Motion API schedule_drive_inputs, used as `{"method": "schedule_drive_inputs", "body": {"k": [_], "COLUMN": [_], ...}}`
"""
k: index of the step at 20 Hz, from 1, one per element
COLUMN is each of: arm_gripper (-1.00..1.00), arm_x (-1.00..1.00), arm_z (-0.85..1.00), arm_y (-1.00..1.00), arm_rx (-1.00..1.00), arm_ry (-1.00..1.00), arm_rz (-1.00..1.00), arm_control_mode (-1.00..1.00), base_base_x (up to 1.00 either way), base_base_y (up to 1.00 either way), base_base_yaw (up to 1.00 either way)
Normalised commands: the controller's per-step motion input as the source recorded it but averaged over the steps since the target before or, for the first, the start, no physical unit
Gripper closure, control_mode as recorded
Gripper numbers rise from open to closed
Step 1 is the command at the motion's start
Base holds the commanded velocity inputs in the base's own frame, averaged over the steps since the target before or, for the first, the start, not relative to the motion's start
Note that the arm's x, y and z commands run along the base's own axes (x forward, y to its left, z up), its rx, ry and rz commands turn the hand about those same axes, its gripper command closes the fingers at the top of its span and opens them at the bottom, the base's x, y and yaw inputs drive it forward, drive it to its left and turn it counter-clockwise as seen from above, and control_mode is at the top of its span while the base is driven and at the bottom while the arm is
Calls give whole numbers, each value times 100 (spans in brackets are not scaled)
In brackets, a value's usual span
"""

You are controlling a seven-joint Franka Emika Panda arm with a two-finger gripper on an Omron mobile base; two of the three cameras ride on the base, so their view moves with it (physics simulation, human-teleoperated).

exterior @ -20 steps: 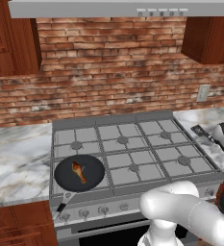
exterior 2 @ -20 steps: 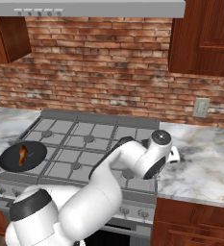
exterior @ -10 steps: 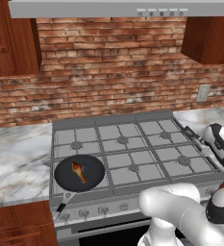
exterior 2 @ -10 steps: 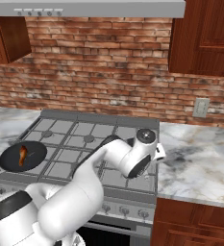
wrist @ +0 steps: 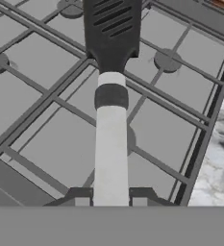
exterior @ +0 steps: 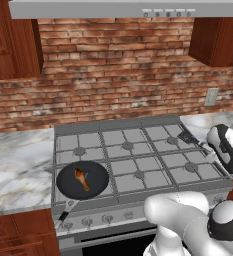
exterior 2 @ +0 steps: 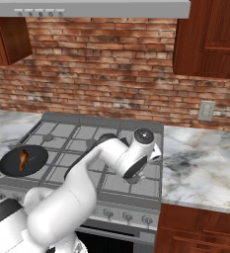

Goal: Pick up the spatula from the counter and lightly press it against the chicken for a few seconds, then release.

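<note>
The spatula (wrist: 111, 144) has a white handle and a black slotted head. My gripper (wrist: 111, 196) is shut on its handle, and the head points out over the stove grates. In the left base view the spatula (exterior: 188, 137) hovers above the right-hand burners, with the gripper (exterior: 210, 151) just right of it. The chicken (exterior: 81, 179), a brown piece, lies in a black pan (exterior: 95, 186) on the front left burner. The right base view has the chicken (exterior 2: 23, 159) at far left, well away from my hand.
The grey gas stove (exterior: 138, 150) has six burners under dark grates. Marble counter (exterior 2: 200, 163) runs to its right and marble counter (exterior: 18, 165) to its left. A brick wall stands behind, with wooden cabinets and a hood above.
My arm has swung left, carrying the spatula from above the right counter to above the stove's right burners. The pan and chicken have stayed put.
</note>
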Motion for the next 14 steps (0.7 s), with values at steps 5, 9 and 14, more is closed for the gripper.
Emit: {"method": "schedule_drive_inputs", "body": {"k": [5,9,14], "arm_gripper": [100,100,100], "arm_x": [0,0,0], "arm_z": [11,12,2], "arm_y": [37,36,43], "arm_rx": [0,0,0], "arm_ry": [-3,-4,0], "arm_rz": [17,13,8], "arm_control_mode": [-100,-100,-100], "base_base_x": [0,0,0], "base_base_y": [0,0,0], "base_base_yaw": [0,0,0]}}
